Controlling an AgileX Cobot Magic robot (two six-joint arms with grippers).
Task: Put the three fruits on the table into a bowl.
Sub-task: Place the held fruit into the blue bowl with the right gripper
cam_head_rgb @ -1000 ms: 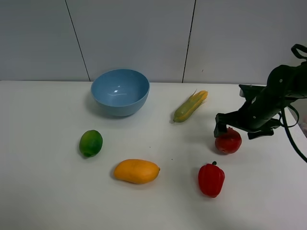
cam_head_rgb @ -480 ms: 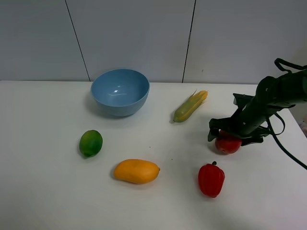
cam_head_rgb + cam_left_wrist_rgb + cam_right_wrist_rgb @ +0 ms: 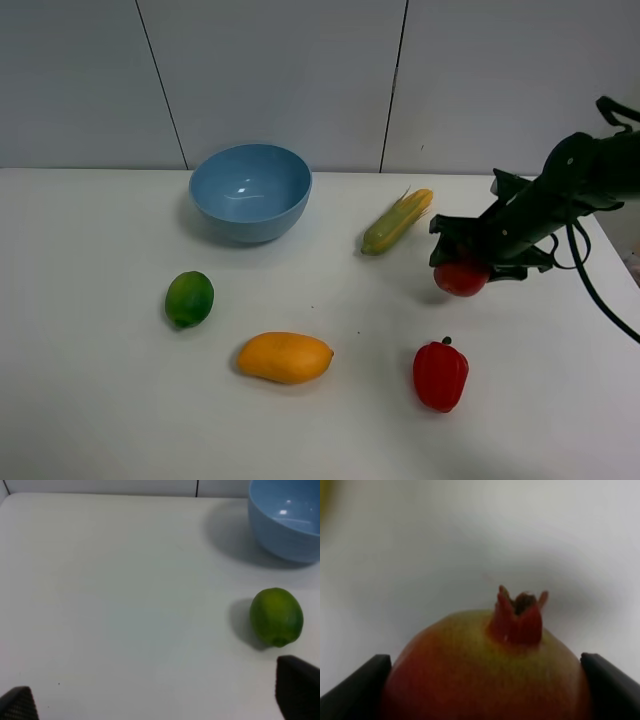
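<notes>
Pomegranate [image 3: 461, 282] half-hidden (inside right claw [image 3: 466, 266])

bowl [image 3: 250, 228] behind lime [image 3: 189, 298], mango [image 3: 285, 357] front-right of lime, corn [image 3: 397, 222] behind pepper [image 3: 440, 375]

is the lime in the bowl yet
No, the lime lies on the bare table, in front of the blue bowl and apart from it.

Right claw [image 3: 463, 264] now clamped on pomegranate [image 3: 460, 281], fruit lifted off table [image 3: 90, 400], carried slightly leftward
</notes>
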